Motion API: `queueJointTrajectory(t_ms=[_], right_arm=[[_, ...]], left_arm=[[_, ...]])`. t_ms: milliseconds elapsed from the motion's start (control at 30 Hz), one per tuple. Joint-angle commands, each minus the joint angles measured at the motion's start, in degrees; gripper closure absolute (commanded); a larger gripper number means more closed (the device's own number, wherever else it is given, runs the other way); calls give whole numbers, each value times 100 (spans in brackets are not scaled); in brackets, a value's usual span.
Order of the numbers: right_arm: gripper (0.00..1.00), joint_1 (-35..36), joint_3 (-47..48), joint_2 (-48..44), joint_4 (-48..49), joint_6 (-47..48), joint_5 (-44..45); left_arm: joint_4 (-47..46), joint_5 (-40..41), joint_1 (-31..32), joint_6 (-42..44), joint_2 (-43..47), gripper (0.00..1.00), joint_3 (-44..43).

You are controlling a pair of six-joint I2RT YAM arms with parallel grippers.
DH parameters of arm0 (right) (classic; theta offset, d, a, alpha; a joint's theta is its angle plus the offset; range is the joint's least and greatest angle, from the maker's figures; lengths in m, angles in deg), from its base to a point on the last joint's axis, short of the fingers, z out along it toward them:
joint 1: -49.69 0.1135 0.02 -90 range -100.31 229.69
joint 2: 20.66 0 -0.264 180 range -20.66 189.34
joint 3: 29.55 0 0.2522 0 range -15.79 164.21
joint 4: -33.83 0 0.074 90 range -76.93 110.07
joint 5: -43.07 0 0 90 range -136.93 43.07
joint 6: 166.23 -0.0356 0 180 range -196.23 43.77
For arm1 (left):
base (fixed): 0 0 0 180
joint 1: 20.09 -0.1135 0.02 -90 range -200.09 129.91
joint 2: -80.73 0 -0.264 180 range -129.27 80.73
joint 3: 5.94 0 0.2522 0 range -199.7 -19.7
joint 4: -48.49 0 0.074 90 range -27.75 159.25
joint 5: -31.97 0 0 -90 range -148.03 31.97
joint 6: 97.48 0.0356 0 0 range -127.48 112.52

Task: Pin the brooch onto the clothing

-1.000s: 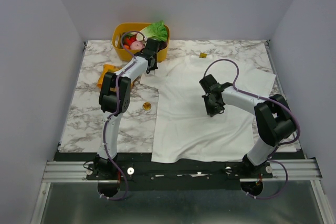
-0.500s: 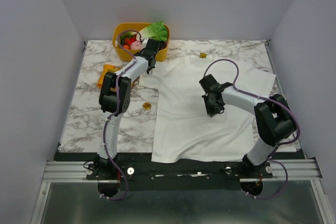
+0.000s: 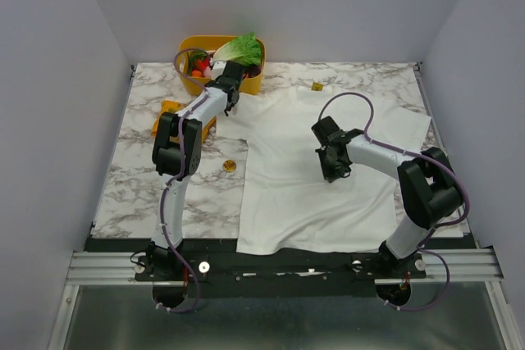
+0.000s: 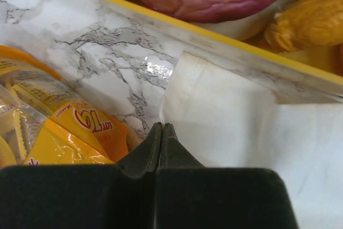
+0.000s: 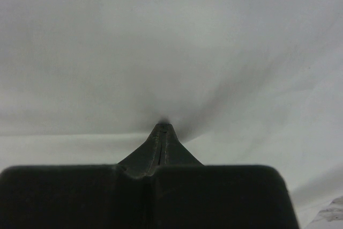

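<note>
Left end effector (image 4: 162,128): closed on the sleeve hem of the T-shirt (image 3: 287,194), beside the snack packet (image 4: 53,132).
Right end effector (image 5: 162,128): closed, tips pressed onto the cloth mid-shirt; I cannot tell whether any cloth is pinched.
Brooch (image 3: 230,166): flat on the bare desk (image 3: 139,178), just beside the shirt's left edge, untouched.
Bearing: toward my bases from the left tips; leftward across the shirt from the right ones.
Nearer arm: left, I judge.
Long axis: none, a round disc.
Writing: red letters on the packet, upside down, unreadable.
</note>
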Motion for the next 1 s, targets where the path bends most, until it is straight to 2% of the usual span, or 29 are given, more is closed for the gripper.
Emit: queueJointTrajectory(t_ms=[0, 200, 367, 467, 533, 567, 600, 700, 733, 867, 900, 933, 967], right_arm=[[99, 54, -146, -59, 10, -43, -88], [99, 63, -190, -156, 19, -52, -115], [100, 54, -251, -253, 28, -78, -115], [100, 54, -251, -384, 37, -113, -88], [100, 54, -217, -586, 37, -122, -79], [100, 54, -208, -691, 54, -105, -97], [99, 54, -199, -797, 72, -114, -97], [99, 54, -164, -1289, 124, -96, -97], [98, 54, -164, -1447, 151, -96, -88], [94, 54, -207, -2280, 326, -105, -228], [89, 54, -251, -2414, 422, -105, -333], [77, 54, -278, -2537, 458, -131, -387], [70, 54, -313, -2695, 528, -131, -448]], left_arm=[[201, 327, -187, -364, 259, 100, 216], [35, 379, -266, -487, 470, 100, 664], [96, 371, -336, -461, 549, 98, 691], [-87, 170, -336, -268, 803, 88, 840], [-474, -59, -319, -136, 1205, 73, 1147], [-623, -156, -301, -75, 1365, 63, 1296], [-955, -235, -258, -30, 1549, 46, 1576], [-1562, -359, -135, 207, 2270, 27, 2000], [-1661, -394, -39, 251, 2585, 14, 2210], [-1653, -859, 129, 313, 3193, 9, 2493], [-1618, -965, 147, 278, 3316, 8, 2580], [-1618, -1296, 156, 191, 3570, 8, 2833], [-1618, -1421, 165, 137, 3720, 8, 3010]])
